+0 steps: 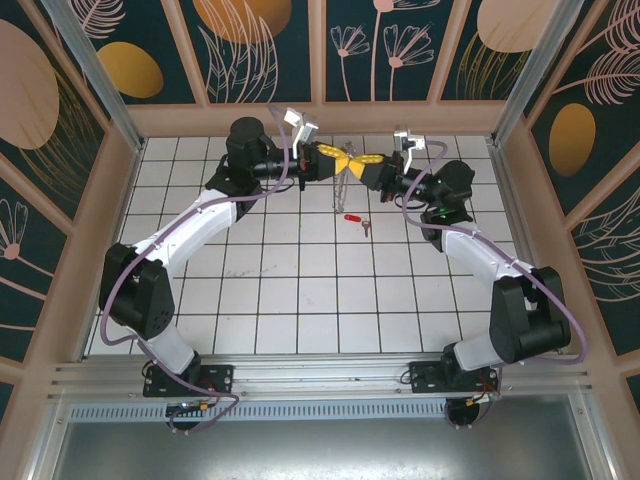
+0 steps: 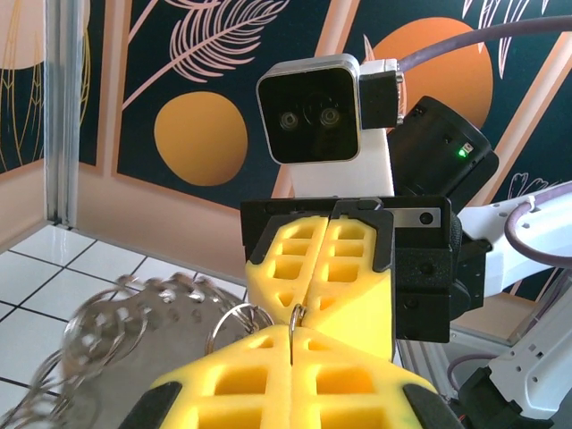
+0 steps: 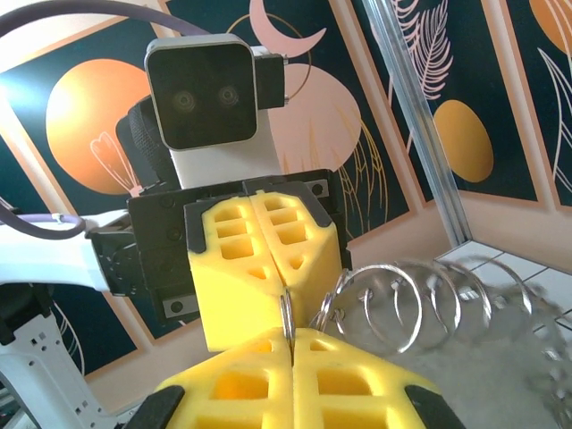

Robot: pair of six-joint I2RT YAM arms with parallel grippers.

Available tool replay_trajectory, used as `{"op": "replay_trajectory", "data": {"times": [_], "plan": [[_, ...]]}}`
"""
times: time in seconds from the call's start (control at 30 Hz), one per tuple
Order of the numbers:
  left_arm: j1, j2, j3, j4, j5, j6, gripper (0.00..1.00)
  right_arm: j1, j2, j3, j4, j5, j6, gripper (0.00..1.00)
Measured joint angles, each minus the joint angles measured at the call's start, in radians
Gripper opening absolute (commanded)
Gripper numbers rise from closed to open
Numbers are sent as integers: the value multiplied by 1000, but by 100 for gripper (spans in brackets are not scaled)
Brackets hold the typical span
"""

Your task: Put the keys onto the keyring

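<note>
The left gripper (image 1: pixel 330 160) has its yellow fingers (image 2: pixel 223 384) pressed together on a thin wire of the keyring (image 1: pixel 342 185). The keyring hangs between both grippers over the far middle of the table (image 1: pixel 300 290), its length running down toward the tiles. Just right of it and nearer lies the key (image 1: pixel 354 219), flat and apart from the ring, with a red piece just left of its head and its blade pointing near. The right gripper (image 1: pixel 362 162) pinches the same wire, tip to tip with the left. In the wrist views the ring's small loops blur and run off frame. Whether its lower end touches the table is unclear. The table is white gridded tile, and dark floral walls (image 1: pixel 270 40) stand around it.
</note>
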Motion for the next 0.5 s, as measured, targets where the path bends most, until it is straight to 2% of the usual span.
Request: {"op": "replay_trajectory", "data": {"times": [0.13, 0.5], "plan": [[0, 0, 0, 1, 0, -5, 0, 0, 2, 0, 2, 2, 2, 0], [0, 0, -33, 68, -6, -44, 15, 1, 14, 0, 38, 7, 33, 0]]}}
